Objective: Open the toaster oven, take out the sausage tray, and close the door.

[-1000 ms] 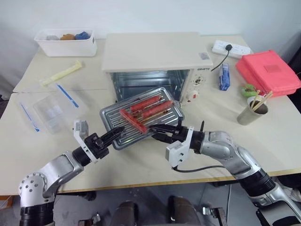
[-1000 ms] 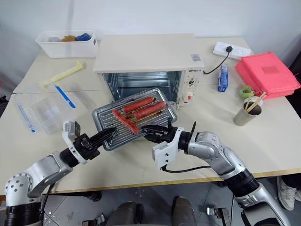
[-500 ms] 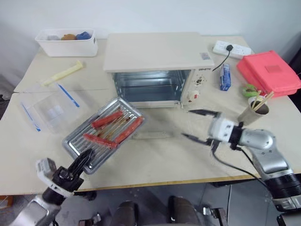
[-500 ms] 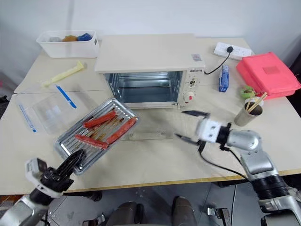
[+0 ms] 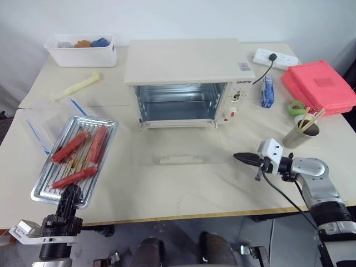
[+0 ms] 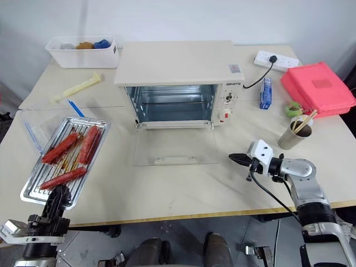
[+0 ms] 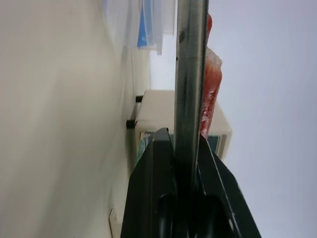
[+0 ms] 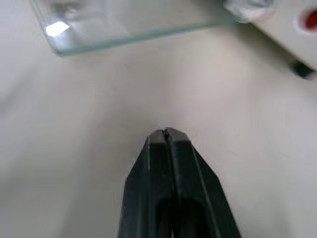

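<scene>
The cream toaster oven stands at mid table with its cavity empty. Its glass door lies flat open on the table in front of it, handle towards me. The silver sausage tray carries red sausages and hangs over the table's left front part. My left gripper is shut on its near rim. In the left wrist view the black fingers pinch the tray edge-on. My right gripper is shut and empty, just right of the door; its fingers are pressed together.
A clear plastic container with blue strips lies partly under the tray. A white bin and a pale bag sit back left. On the right are a power strip, a blue packet, a red box and a metal cup.
My right gripper let go of the tray, swung right, opened wide and then shut empty. My left gripper carried the tray from the oven's front to the table's left front.
</scene>
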